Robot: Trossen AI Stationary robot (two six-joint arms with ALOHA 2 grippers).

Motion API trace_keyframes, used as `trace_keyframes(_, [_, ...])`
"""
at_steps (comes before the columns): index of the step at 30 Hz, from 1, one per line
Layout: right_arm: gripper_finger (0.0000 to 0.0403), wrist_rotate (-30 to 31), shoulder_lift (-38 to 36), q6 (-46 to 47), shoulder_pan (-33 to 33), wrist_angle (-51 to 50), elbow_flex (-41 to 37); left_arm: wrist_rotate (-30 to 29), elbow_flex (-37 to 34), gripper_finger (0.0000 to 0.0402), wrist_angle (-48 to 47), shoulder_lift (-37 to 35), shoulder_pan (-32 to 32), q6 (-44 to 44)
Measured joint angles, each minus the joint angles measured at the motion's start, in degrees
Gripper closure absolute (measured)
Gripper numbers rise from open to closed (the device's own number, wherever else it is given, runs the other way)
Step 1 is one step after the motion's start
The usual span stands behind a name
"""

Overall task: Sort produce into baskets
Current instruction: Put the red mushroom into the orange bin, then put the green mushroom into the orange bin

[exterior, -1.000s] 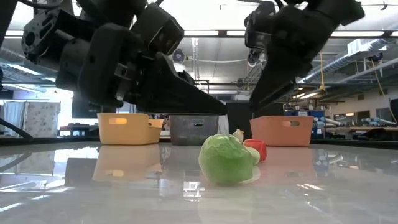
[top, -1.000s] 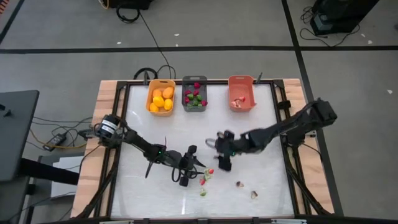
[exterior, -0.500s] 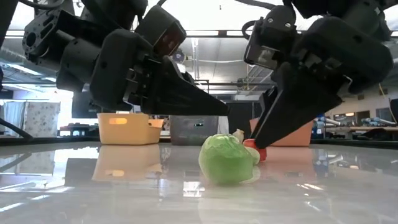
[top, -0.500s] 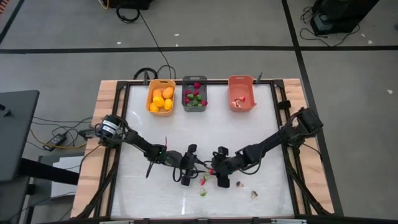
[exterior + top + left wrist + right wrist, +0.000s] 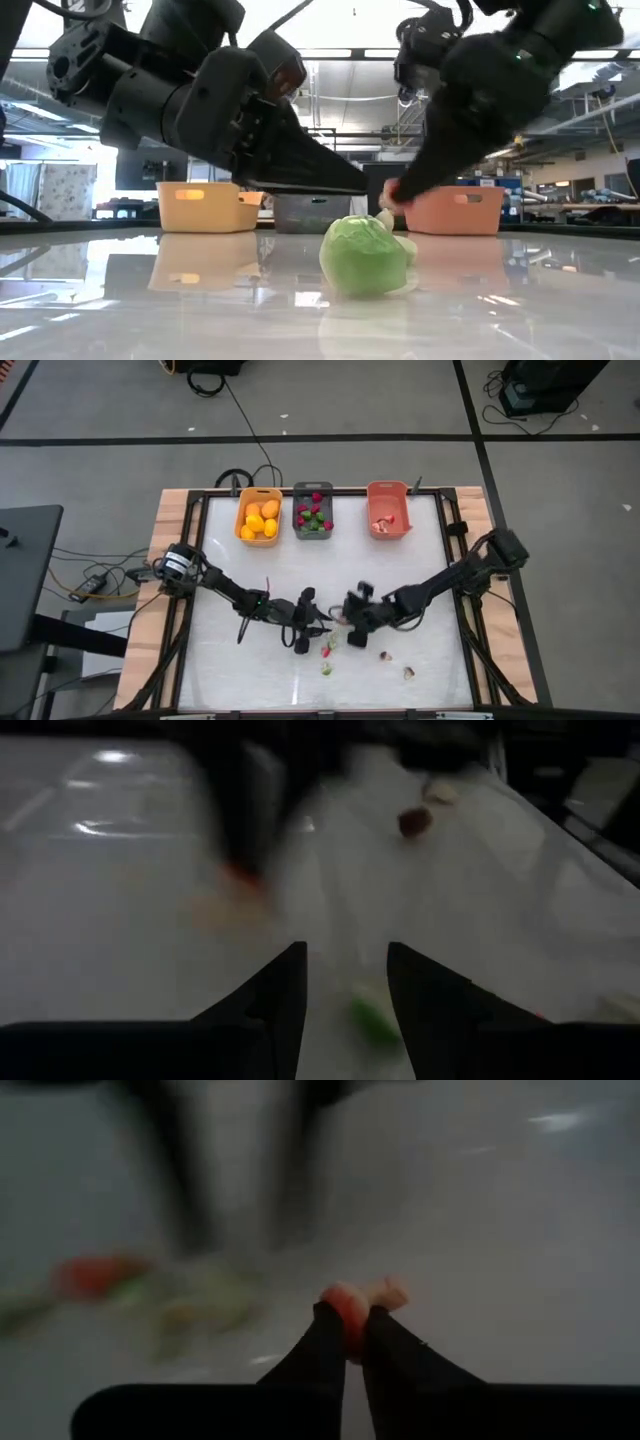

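My right gripper [image 5: 348,1318] is shut on a small red-pink radish-like piece [image 5: 345,1298] just above the middle of the table's near half [image 5: 345,636]. My left gripper [image 5: 345,975] hovers open right beside it, on its left [image 5: 318,628], with nothing between its fingers. A round green piece [image 5: 363,255] rests on the table below them, with a small red piece [image 5: 325,651] beside it. The yellow-orange basket [image 5: 258,515], the dark grey basket [image 5: 313,510] and the salmon basket [image 5: 388,510] stand in a row along the far edge. My right gripper pinches the red-pink piece between its two fingertips [image 5: 330,1325], at the piece's red end; a pale end [image 5: 390,1290] sticks out past the fingers. The fingers slant down from the table's right. The piece [image 5: 392,194] hangs clear of the table.
Two small dark brown-and-white pieces lie near the front right. The yellow-orange basket holds orange fruits, the grey one red and green pieces, the salmon one pale slices. The two arms nearly meet at the table's middle.
My right gripper swung toward the near edge and down onto the red-pink piece beside the green one, shut on it, then rose a little with it. The piece now hangs clear of the table; the green piece stays in place.
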Motion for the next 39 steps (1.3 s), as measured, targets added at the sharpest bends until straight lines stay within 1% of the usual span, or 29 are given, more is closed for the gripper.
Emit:
trace_keyframes(3, [0.0375, 8.05, -5.52, 0.99, -2.34, -9.32, 0.00, 3.85, -0.02, 0.0254, -1.30, 0.00, 0.49, -0.36])
trace_keyframes(6, [0.0377, 16.04, -11.81, 1.33, -5.64, -18.08, 0.00, 4.68, -0.02, 0.0254, -2.89, 0.00, 0.45, -0.13])
trace_keyframes(8, [0.0374, 19.90, -15.70, 1.02, -8.78, -23.52, 0.00, 4.81, -0.04, 0.0254, -3.44, 0.00, 0.45, -0.13])
trace_keyframes(10, [0.0369, 21.72, -19.13, -0.34, -12.87, -27.77, 0.00, 4.82, -0.04, 0.0254, -3.43, -0.01, 0.45, -0.11])
trace_keyframes(14, [0.0366, 21.25, -23.61, -3.42, -22.63, -32.27, 0.00, 6.19, -0.04, 0.0254, -3.59, 0.00, 0.49, 0.04])
trace_keyframes(17, [0.0360, 20.37, -24.75, -4.95, -29.82, -32.74, 0.00, 7.23, -0.04, 0.0254, -3.76, -0.02, 0.47, 0.21])
trace_keyframes(18, [0.0356, 19.24, -24.82, -5.39, -32.12, -32.73, 0.00, 7.23, -0.04, 0.0255, -3.75, 0.00, 0.46, 0.24])
trace_keyframes(21, [0.0331, 15.11, -24.34, -6.87, -38.53, -31.97, 0.00, 7.15, -0.04, 0.0255, -3.76, -0.02, 0.52, 0.27])
trace_keyframes(24, [0.0296, 13.56, -23.63, -7.66, -43.03, -31.61, 0.00, 5.28, -0.04, 0.0255, -3.76, -0.02, 0.65, 1.94])
trace_keyframes(27, [0.0262, 13.36, -23.47, -7.61, -45.30, -31.18, 0.00, 1.41, -0.04, 0.0255, -3.88, -0.02, 0.67, 5.03])
trace_keyframes(30, [0.0241, 12.58, -23.47, -7.93, -45.91, -30.97, 0.00, -2.86, -0.04, 0.0255, -3.85, -0.01, 0.67, 6.07])
trace_keyframes(35, [0.0236, 11.30, -23.47, -14.73, -45.87, -30.97, 0.00, -9.51, -0.04, 0.0255, -3.85, 0.00, 0.67, 5.12])
trace_keyframes(37, [0.0239, 9.71, -23.47, -16.39, -45.65, -31.78, 0.00, -12.58, -0.04, 0.0255, -3.85, -0.02, 0.67, 1.50])
trace_keyframes(39, [0.0246, 6.50, -23.31, -14.43, -45.63, -33.02, 0.00, -13.11, -0.03, 0.0255, -4.12, 0.00, 0.67, -3.25])
